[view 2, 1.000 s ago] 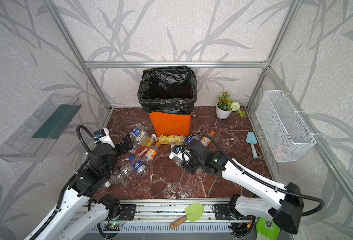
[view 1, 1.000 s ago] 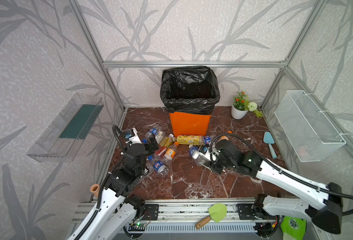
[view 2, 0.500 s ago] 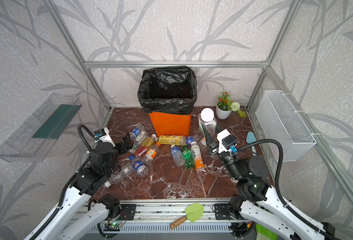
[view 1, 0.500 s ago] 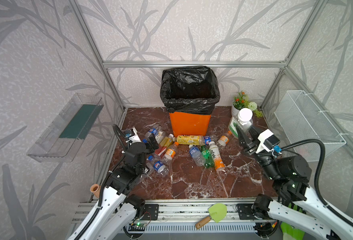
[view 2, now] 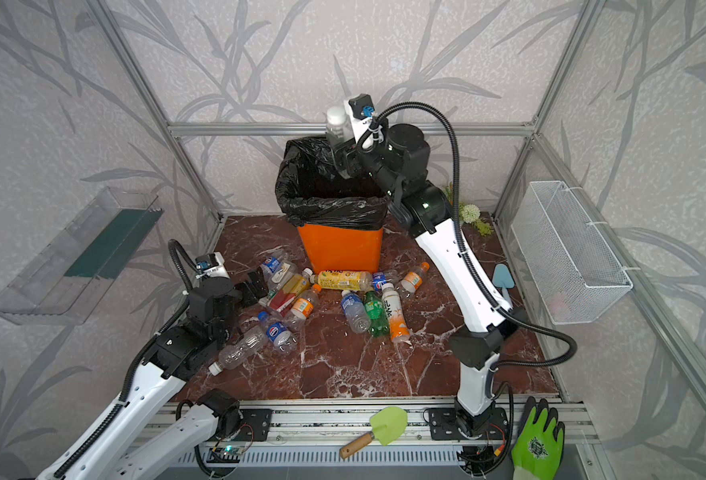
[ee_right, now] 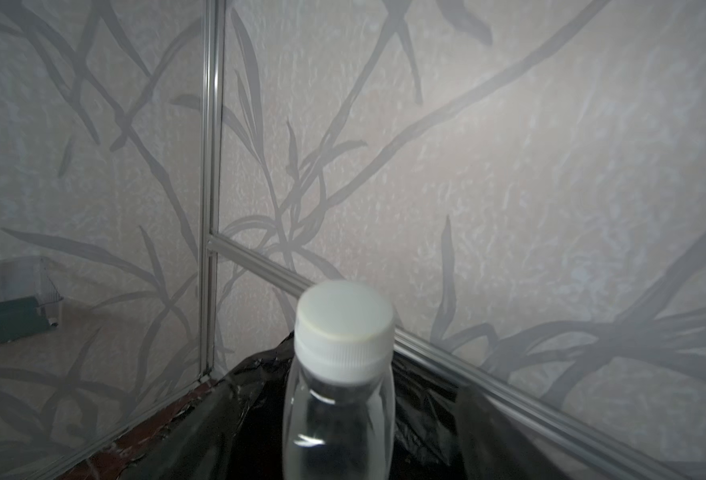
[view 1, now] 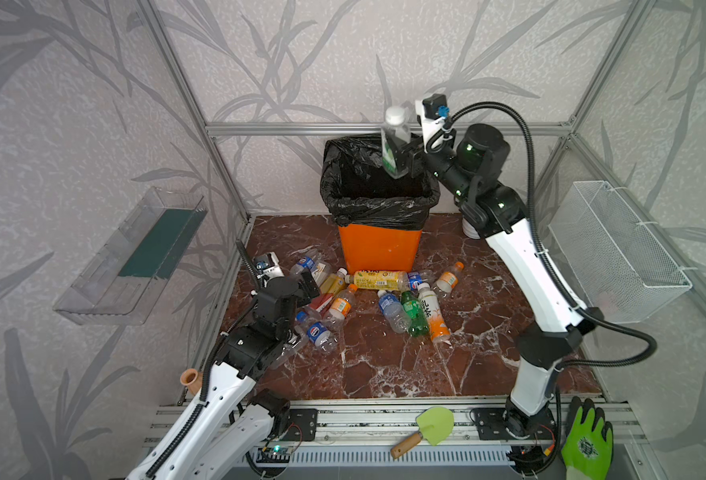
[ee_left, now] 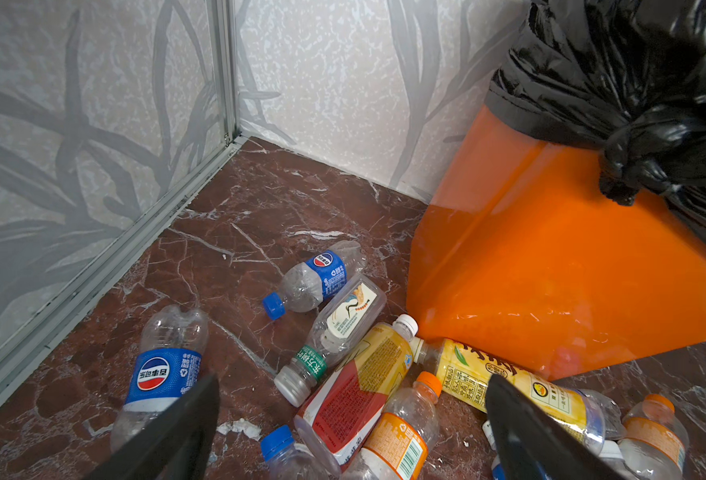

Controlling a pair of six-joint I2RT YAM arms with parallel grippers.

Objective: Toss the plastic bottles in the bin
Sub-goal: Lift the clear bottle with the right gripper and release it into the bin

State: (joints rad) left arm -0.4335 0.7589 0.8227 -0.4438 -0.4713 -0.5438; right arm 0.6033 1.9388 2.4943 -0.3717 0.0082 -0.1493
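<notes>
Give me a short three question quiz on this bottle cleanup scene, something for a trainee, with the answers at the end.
1. True or false: the white-capped bottle is up at the top of the bin, not on the floor.
2. The left hand is: A) open above floor bottles; B) shut on a bottle; C) inside the bin.
3. What colour is the bag lining the bin?
Key: 1 true; 2 A; 3 black.
</notes>
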